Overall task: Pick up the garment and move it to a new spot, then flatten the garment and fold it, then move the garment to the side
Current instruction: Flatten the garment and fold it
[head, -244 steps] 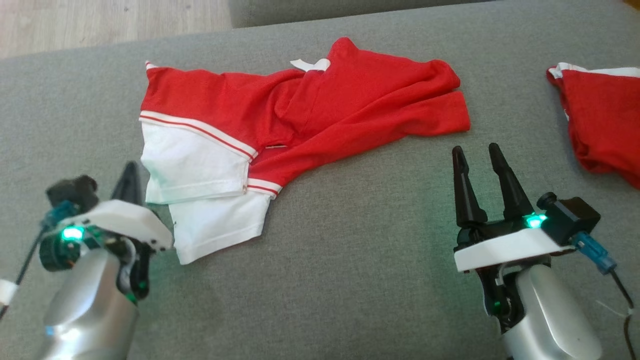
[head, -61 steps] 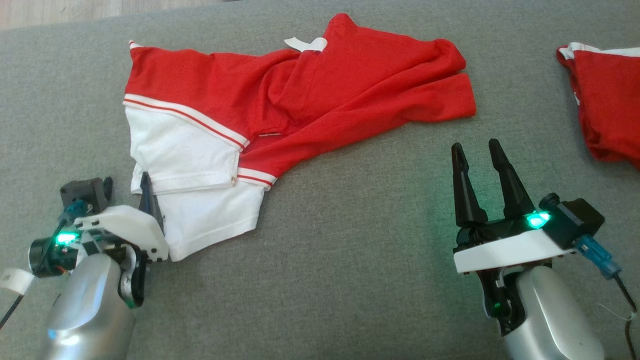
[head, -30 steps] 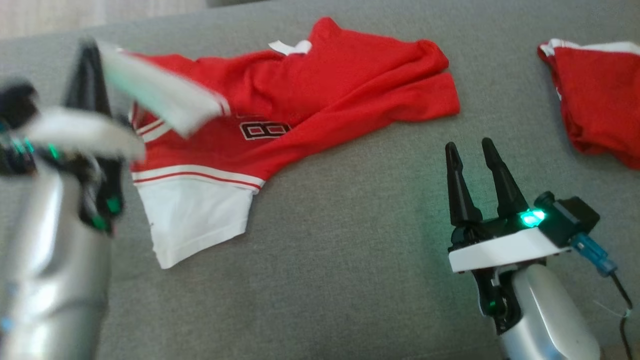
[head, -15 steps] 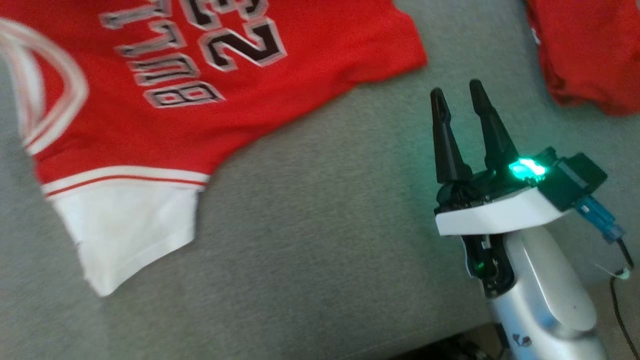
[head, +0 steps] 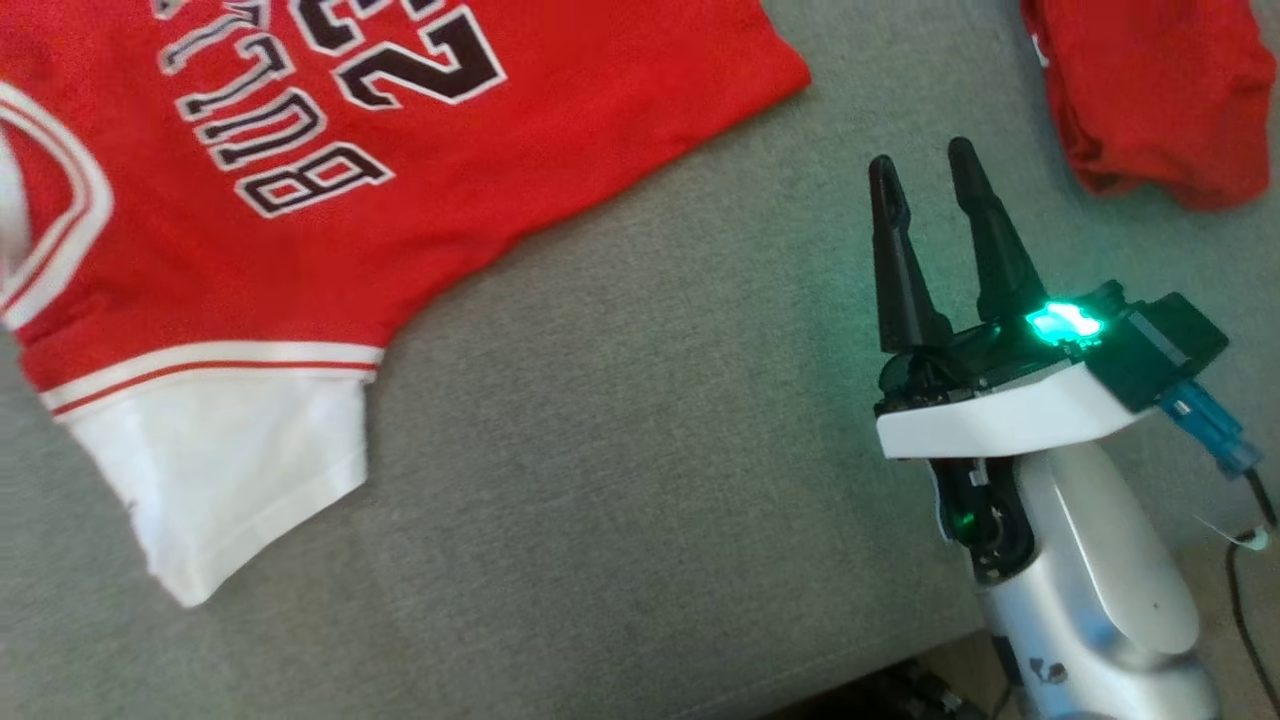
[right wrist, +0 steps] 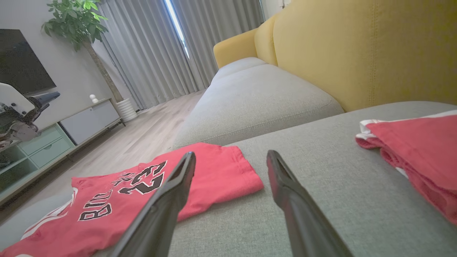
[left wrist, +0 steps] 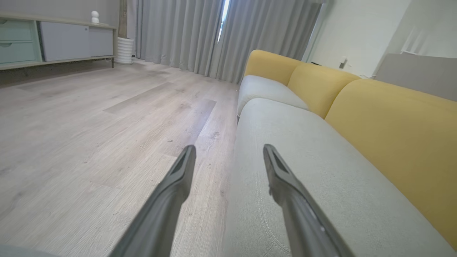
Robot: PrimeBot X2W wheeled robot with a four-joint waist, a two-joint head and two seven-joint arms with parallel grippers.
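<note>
On our grey sofa the red jersey lies lengthwise left-right, neck leftward, our left gripper and right gripper both agape.

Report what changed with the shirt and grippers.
The left gripper clamped the white sleeve of the crumpled red-and-white jersey, swept it up and over, then let go; its jaws now stand open. The jersey lies opened out, black lettering showing. The head camera also shifted. Unchanged: the right gripper, open and idle, and the second red garment on the grey sofa cushion.
</note>
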